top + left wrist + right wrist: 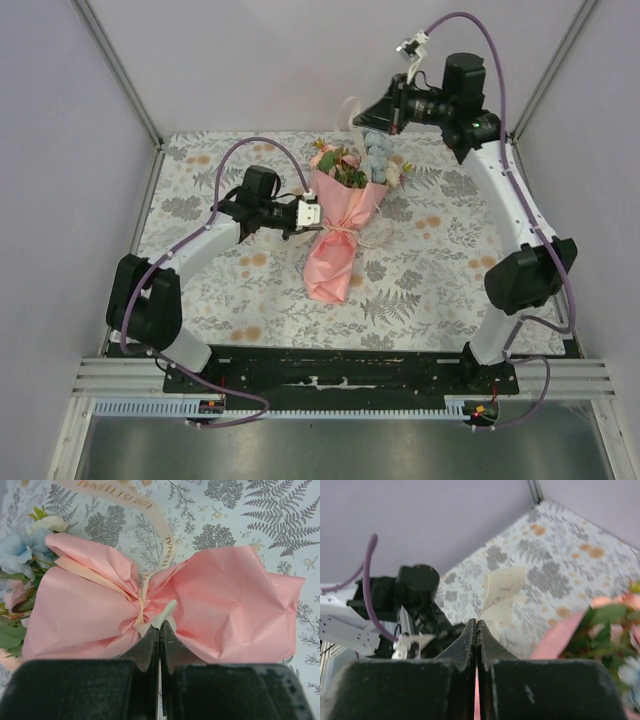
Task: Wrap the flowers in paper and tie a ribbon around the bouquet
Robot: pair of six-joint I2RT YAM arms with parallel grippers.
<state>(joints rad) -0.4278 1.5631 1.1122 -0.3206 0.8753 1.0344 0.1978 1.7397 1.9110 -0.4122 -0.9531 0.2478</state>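
Observation:
The bouquet [335, 235] lies on the patterned table, its flowers [350, 165] pointing to the back. Salmon-pink paper [225, 600] is pinched in at the waist, where the cream ribbon [167, 540] is knotted around it. My left gripper [160, 625] sits at the waist's left side, shut on a short ribbon end. Raised above the blooms at the back, my right gripper [477, 622] is shut on the ribbon's [502, 592] other end, which curls up past its tips. Flowers [615, 625] and a paper edge [557, 637] show at that view's right.
The floral tablecloth [440, 260] covers the table. Pale walls with metal corner posts [120, 70] close in three sides. Purple cables [490, 40] loop off both arms. The black base rail [340, 365] runs along the near edge.

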